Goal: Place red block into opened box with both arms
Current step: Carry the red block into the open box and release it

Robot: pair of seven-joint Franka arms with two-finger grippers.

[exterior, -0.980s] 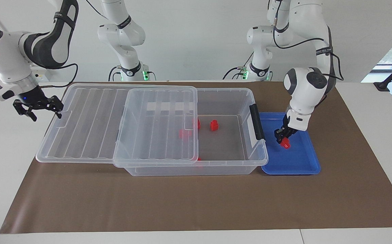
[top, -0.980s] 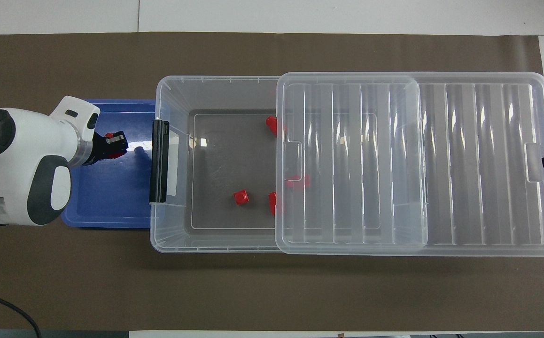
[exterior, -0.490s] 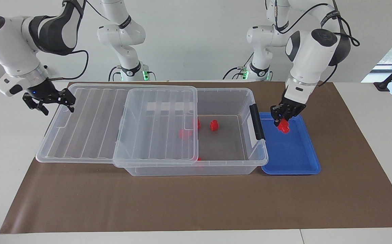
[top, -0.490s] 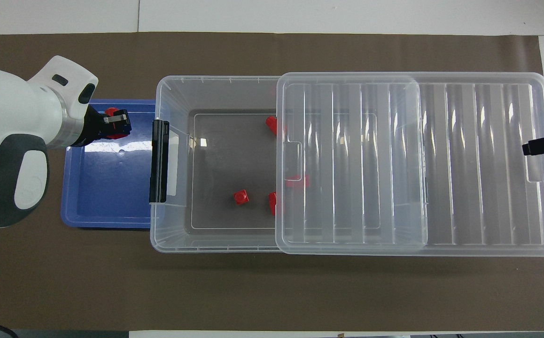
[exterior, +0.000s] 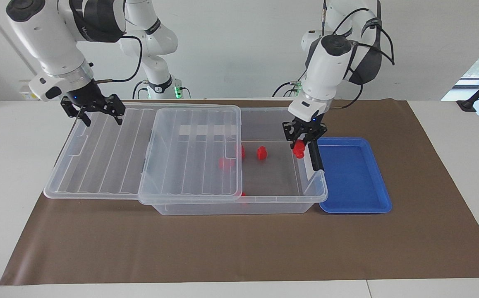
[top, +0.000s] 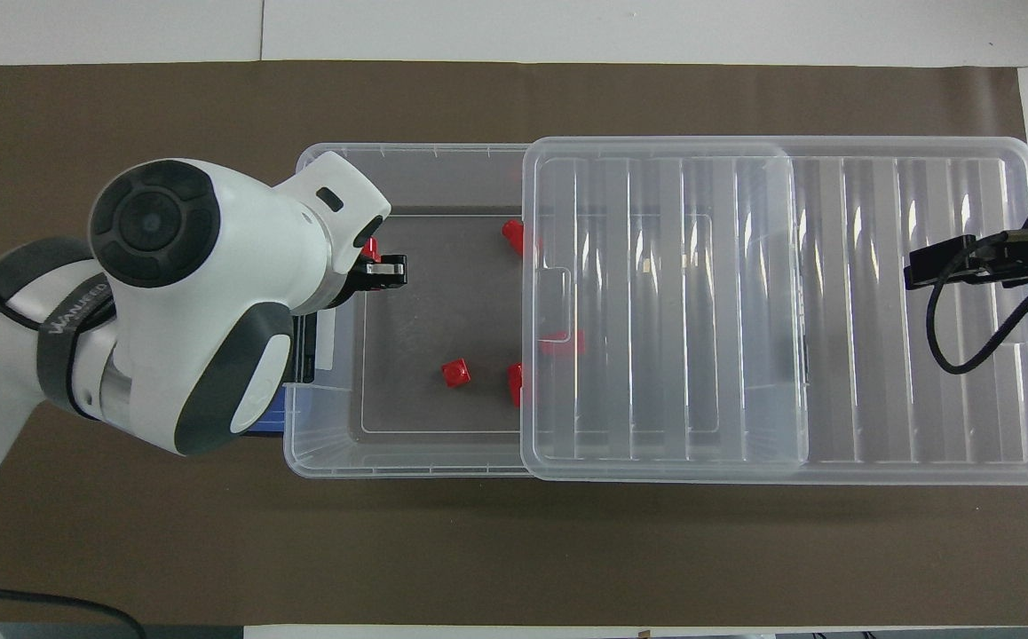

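The left gripper (exterior: 301, 145) is pinching the red block (exterior: 298, 150), hanging just inside the box (exterior: 239, 205) at its latch end. The right gripper (exterior: 94, 111), jaws wide, is waiting over the lid (exterior: 99, 165).

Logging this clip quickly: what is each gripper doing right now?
Left gripper: shut on a red block, over the box's open end.
Right gripper: open, empty, over the slid-back lid.

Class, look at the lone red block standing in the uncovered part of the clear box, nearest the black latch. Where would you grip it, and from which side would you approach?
Take the lone red block by its two flat side faces, coming straight down from above. The box walls rule out a sideways approach, the slid-aside lid leaves that spot uncovered, and the block sits apart from its neighbours, so jaws should fit on either side.
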